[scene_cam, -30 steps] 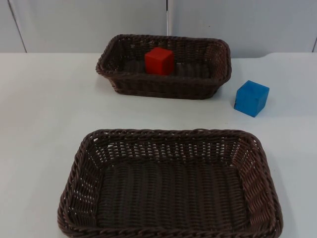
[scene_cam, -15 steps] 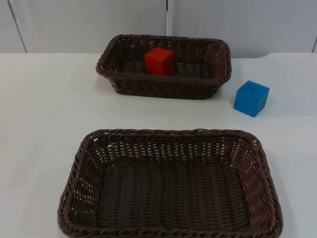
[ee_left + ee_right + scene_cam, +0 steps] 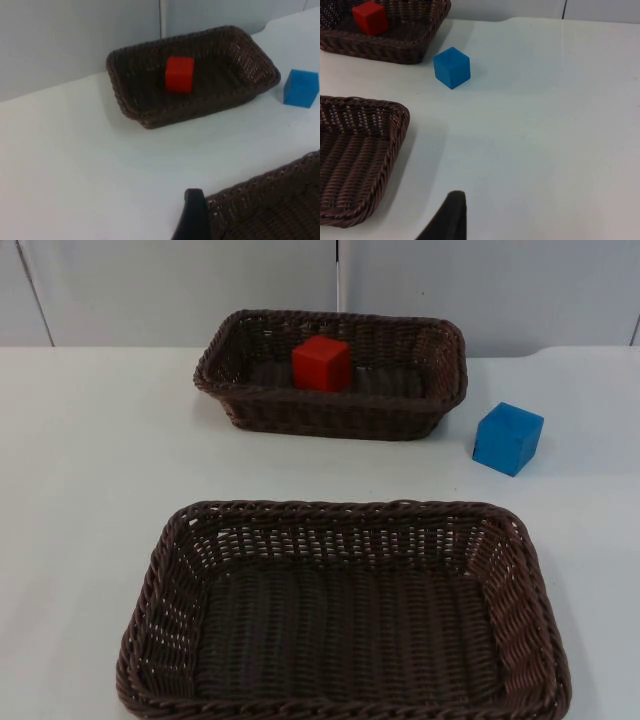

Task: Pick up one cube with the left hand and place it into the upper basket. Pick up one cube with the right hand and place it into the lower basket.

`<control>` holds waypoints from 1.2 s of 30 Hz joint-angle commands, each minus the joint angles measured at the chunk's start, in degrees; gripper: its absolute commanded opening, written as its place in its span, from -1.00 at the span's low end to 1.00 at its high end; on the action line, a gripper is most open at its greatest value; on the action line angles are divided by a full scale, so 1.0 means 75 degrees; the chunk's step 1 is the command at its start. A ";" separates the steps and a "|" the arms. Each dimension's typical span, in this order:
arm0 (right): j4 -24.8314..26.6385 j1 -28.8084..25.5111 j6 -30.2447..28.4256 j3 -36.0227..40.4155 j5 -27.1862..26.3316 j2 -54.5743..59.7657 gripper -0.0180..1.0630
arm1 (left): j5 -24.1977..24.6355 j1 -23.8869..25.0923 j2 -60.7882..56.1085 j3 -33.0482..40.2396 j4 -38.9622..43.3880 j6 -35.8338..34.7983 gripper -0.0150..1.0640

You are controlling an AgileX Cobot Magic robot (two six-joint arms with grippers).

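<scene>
Red cube (image 3: 322, 363) sat inside the upper basket (image 3: 240, 390), on its floor, left of centre. Same cube visible from the left wrist camera (image 3: 179, 74), resting in that basket (image 3: 125, 95); the right wrist camera caught it too (image 3: 370, 17).

Blue cube (image 3: 508, 438) was on the white counter (image 3: 90, 460), just beside the upper basket's right end, not touching it. It sat turned, one corner edge facing the near side. Right wrist camera showed it (image 3: 452, 67) between the upper basket (image 3: 395, 50) and the lower basket's corner (image 3: 395, 130), apart from both.

Lower basket (image 3: 160, 580) sat at the near side of the counter, well apart from the upper one, nothing in it.

Left end effector: one black fingertip (image 3: 192, 215) showed, hovering by the lower basket's rim (image 3: 260, 187). Couldn't tell whether it was spread or pressed together.

Right end effector: one black fingertip (image 3: 451, 216) showed over bare counter (image 3: 545, 125), right of the lower basket. State, can't tell either. Neither one was touching a cube.
</scene>
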 commanded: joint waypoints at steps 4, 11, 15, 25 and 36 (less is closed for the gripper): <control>0.0000 -0.0038 0.0012 0.0072 0.0003 -0.0029 0.98 | 0.0350 -0.0029 -0.0037 0.0030 -0.0094 -0.0066 0.47; 0.0000 -0.0038 0.0012 0.0072 0.0003 -0.0029 0.98 | 0.0396 -0.0029 -0.0037 0.0030 -0.0132 -0.0066 0.98; 0.0000 -0.0038 0.0012 0.0072 0.0003 -0.0029 0.98 | 0.0414 -0.0029 -0.0037 0.0030 -0.0142 -0.0066 0.98; 0.0000 -0.0038 0.0012 0.0072 0.0003 -0.0029 0.98 | 0.0521 -0.0029 -0.0037 0.0030 -0.0167 -0.0066 0.98; 0.0000 -0.0038 0.0012 0.0072 -0.0027 -0.0029 0.98 | 0.0729 -0.0029 -0.0055 0.0030 -0.0487 -0.0066 0.98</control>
